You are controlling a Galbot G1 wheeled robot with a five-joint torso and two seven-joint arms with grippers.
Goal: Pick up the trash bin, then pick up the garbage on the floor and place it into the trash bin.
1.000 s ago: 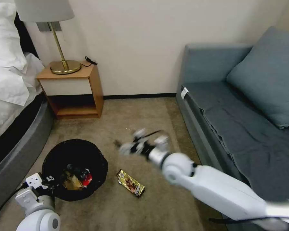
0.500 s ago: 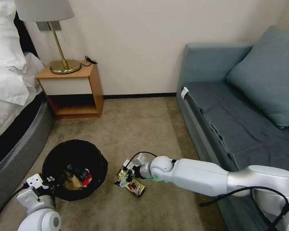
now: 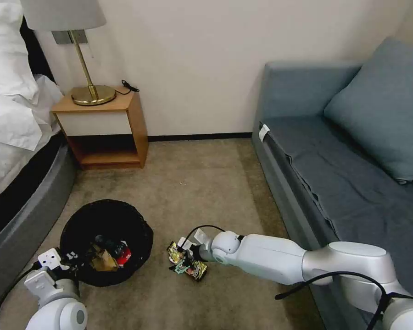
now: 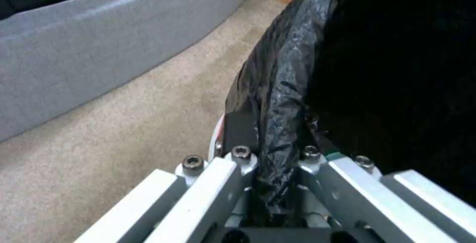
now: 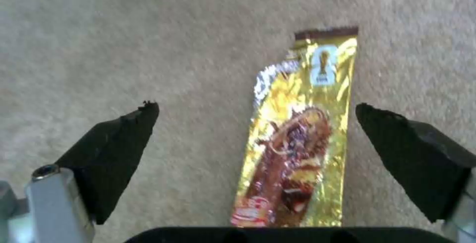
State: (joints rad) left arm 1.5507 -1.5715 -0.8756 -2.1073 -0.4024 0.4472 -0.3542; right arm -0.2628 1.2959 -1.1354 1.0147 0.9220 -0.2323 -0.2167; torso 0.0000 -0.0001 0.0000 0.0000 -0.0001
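The trash bin (image 3: 106, 231), round and lined with a crinkly black bag, stands on the carpet at lower left with a red packet and brown paper inside. My left gripper (image 3: 71, 257) is shut on the bin's near rim, pinching the black bag (image 4: 277, 124) between its fingers. A gold-brown candy wrapper (image 3: 188, 262) lies flat on the carpet right of the bin. My right gripper (image 3: 182, 262) hangs low over it, open, one black fingertip (image 5: 119, 142) on each side of the wrapper (image 5: 297, 135).
A wooden nightstand (image 3: 106, 126) with a brass lamp stands by the back wall. The bed's grey frame (image 3: 27, 206) curves along the left. A grey sofa (image 3: 335, 165) runs down the right side. Beige carpet (image 3: 192, 183) lies between them.
My right arm swung down from mid-air to the candy wrapper and now straddles it close to the carpet. The left gripper and the bin have stayed put.
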